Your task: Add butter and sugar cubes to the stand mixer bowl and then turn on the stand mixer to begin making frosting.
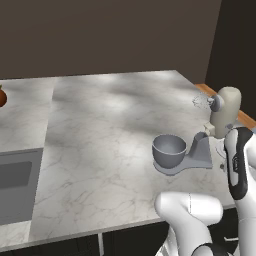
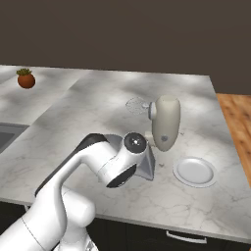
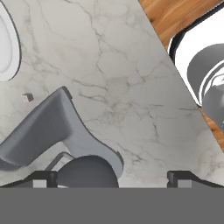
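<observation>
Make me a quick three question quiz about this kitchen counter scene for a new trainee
1. True or false: the stand mixer has its cream head tilted up, with the wire whisk clear of the stand mixer bowl.
2. What lies on the counter to the right of the mixer in the right base view? A) a white plate B) a mug C) a pan
3. Fill in: in the hand view, the gripper has its jaws ____.

Key: 1 true. 2 A, the white plate. 3 open, with nothing between the fingertips.
</observation>
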Tool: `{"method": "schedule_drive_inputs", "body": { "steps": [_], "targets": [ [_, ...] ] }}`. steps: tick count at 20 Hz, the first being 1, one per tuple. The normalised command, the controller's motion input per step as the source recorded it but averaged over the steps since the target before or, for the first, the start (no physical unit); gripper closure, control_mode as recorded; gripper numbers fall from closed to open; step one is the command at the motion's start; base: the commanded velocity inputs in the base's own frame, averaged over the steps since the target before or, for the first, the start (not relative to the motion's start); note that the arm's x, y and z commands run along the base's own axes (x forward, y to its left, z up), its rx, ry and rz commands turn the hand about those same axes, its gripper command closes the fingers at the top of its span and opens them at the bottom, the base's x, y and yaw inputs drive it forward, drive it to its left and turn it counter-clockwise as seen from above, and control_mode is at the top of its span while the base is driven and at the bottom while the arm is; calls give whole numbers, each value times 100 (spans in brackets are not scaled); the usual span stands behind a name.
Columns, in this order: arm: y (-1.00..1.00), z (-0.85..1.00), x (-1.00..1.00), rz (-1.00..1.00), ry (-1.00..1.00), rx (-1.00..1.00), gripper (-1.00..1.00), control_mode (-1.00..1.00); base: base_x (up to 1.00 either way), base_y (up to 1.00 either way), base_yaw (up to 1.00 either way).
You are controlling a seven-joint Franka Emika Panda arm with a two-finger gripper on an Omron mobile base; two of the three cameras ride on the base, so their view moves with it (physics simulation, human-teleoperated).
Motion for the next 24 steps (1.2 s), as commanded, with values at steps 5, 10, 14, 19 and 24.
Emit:
{"method": "schedule_drive_inputs", "body": {
  "steps": [5,10,14,19,24],
  "targets": [
    [-55,-16,-4,0,0,13,-100,-100,0,0,0],
    [-32,-13,2,0,0,4,-100,-100,0,0,0],
    [-34,-26,23,1,0,5,-100,-100,0,0,0],
    [-16,-31,37,6,-6,8,-100,-100,0,0,0],
    [-4,-15,29,11,-17,6,-100,-100,0,0,0]
  ]
}}
